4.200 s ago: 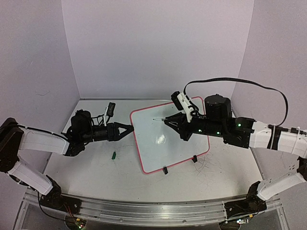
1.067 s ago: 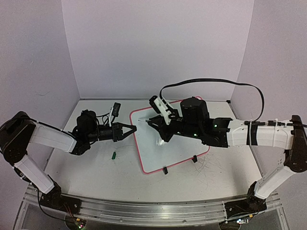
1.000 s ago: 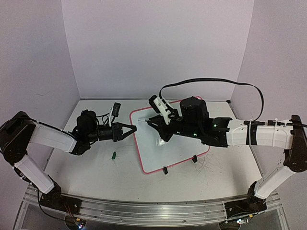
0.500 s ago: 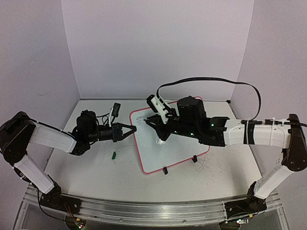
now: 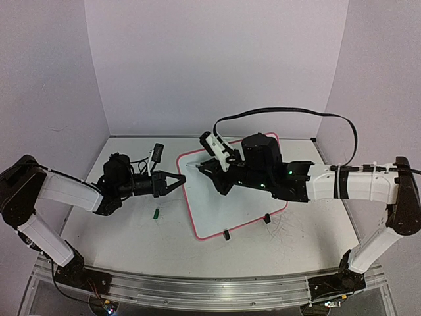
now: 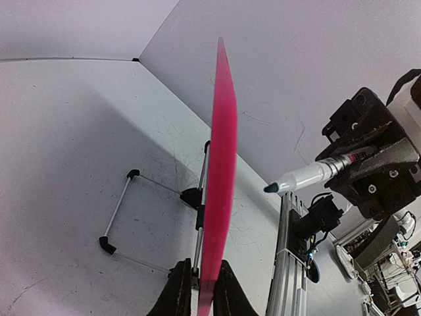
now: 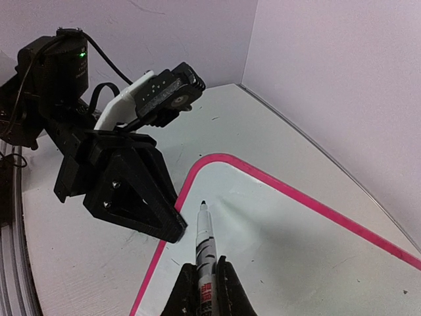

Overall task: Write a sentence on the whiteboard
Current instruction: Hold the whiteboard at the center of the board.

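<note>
Right wrist view: my right claw [image 7: 200, 284] is clenched on a slim white marker [image 7: 204, 240], its dark tip poised near the glossy whiteboard [image 7: 296, 250] at its rounded pink corner. My left claw [image 6: 201, 299] pinches the board's thin pink edge, and the board stands propped on the matte table [image 5: 131, 237].

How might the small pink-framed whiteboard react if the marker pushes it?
The small pink-framed whiteboard looks thin, so probably light and easily slid. Its wire legs look tippy; the left gripper on its edge likely steadies it.

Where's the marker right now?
Top view, centre: the marker, in the right gripper, points at the far left corner of the whiteboard, close to the left gripper.
</note>
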Robot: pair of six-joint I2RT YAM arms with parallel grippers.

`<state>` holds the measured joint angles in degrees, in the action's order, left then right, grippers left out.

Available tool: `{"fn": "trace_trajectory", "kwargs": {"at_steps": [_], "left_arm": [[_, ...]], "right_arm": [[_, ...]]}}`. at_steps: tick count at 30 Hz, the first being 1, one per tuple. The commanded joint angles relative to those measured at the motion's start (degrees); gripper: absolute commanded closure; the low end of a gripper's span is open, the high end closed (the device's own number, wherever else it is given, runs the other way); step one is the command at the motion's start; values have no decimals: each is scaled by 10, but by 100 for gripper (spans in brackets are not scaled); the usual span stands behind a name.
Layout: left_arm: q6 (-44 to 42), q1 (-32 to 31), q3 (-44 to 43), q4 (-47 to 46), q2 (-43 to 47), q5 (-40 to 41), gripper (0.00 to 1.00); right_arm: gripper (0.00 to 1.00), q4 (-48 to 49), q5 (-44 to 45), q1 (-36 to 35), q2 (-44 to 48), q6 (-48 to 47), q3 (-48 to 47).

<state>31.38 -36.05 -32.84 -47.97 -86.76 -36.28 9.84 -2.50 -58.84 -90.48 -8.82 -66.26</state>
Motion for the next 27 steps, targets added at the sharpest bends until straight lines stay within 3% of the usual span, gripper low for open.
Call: {"fn": "trace_trajectory", "kwargs": {"at_steps": [1, 10, 20, 27], "left_arm": [[-5, 1, -2, -10, 15, 0, 86], [-4, 1, -13, -10, 8, -4, 84], [-4, 0, -22, -10, 1, -3, 98], [-3, 0, -23, -10, -1, -4, 100]], "right_arm": [[100, 8, -3, -5, -11, -3, -19], [100, 7, -7, -7, 1, -4, -13], [100, 7, -3, -8, 10, -4, -5], [100, 7, -2, -8, 9, -6, -4]]}}
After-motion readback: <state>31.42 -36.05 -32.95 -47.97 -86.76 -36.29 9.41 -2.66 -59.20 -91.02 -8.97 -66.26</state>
